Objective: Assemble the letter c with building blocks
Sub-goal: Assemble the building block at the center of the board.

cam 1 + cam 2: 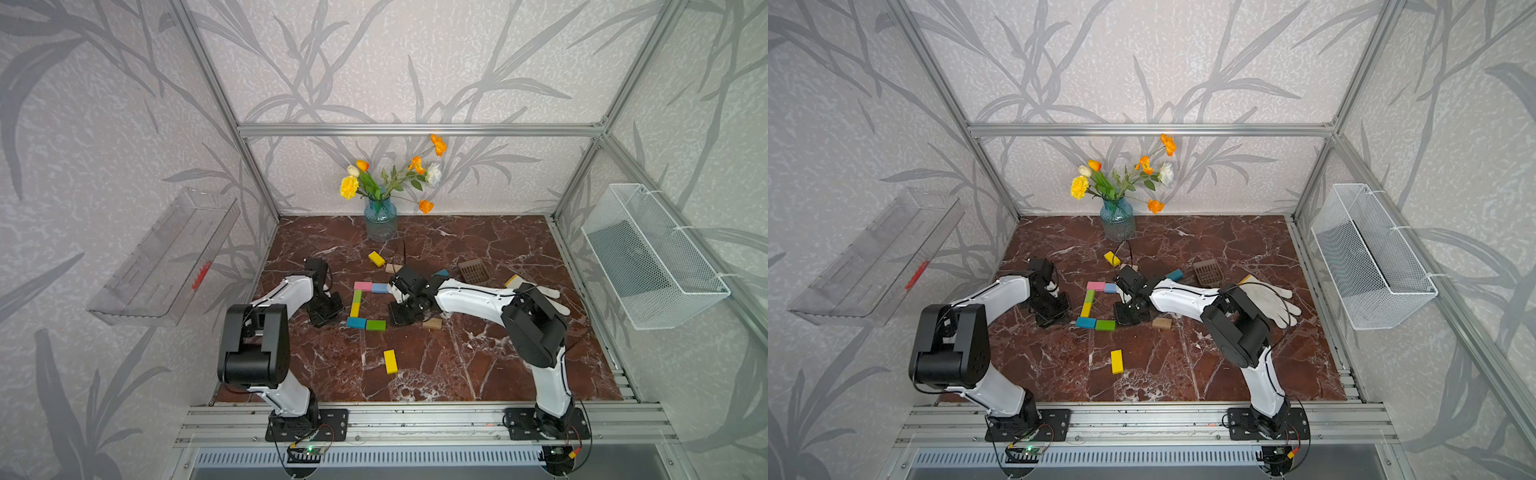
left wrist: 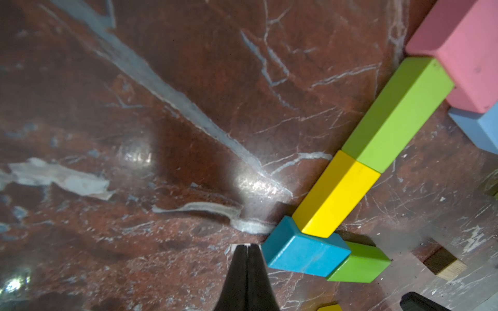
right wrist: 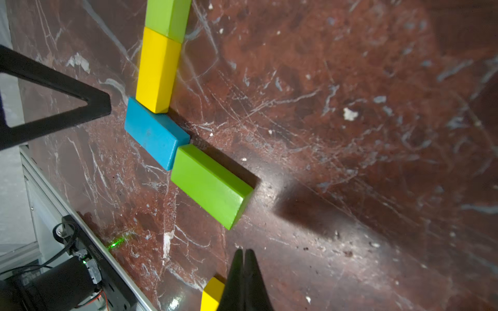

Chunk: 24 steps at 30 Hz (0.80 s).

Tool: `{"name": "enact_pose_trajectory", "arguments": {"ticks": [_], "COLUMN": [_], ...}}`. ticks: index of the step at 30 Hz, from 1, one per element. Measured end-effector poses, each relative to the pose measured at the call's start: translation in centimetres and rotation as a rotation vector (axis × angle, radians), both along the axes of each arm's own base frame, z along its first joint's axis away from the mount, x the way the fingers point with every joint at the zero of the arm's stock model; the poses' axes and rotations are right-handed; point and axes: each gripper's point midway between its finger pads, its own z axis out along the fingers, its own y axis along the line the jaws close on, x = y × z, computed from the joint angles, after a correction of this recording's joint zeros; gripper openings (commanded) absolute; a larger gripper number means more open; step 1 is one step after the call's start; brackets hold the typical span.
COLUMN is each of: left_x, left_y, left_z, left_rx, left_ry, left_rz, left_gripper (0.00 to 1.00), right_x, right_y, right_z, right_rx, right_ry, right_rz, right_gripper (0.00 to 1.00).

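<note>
Blocks laid as a C on the desk [image 1: 478,365]: pink block [image 1: 363,286] and pale blue block [image 1: 379,287] form the far arm, lime block [image 1: 357,296] and yellow block [image 1: 355,309] the spine, teal block [image 1: 356,322] and green block [image 1: 375,325] the near arm. The left gripper [image 2: 246,245], pressed together and empty, is just beside the teal block. The right gripper [image 3: 243,251], likewise pressed together and empty, is near the green block.
</note>
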Motion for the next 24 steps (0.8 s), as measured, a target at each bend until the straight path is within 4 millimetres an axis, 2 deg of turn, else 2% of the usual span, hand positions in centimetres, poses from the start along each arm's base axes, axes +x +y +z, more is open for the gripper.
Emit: {"name": "enact_pose_trajectory", "arguments": {"ticks": [24], "left_x": [0.6], "left_y": [-1.1], "left_z": [-0.5], "left_rx": [-0.067], "left_ry": [0.005], "left_rz": [-0.034], "left_gripper": [0.0], "right_x": [-0.9], "right_y": [-0.5], "right_z": [-2.0], "right_rx": [-0.016], "right_ry": [0.13], "right_rz": [-0.142], "right_gripper": [0.0]}}
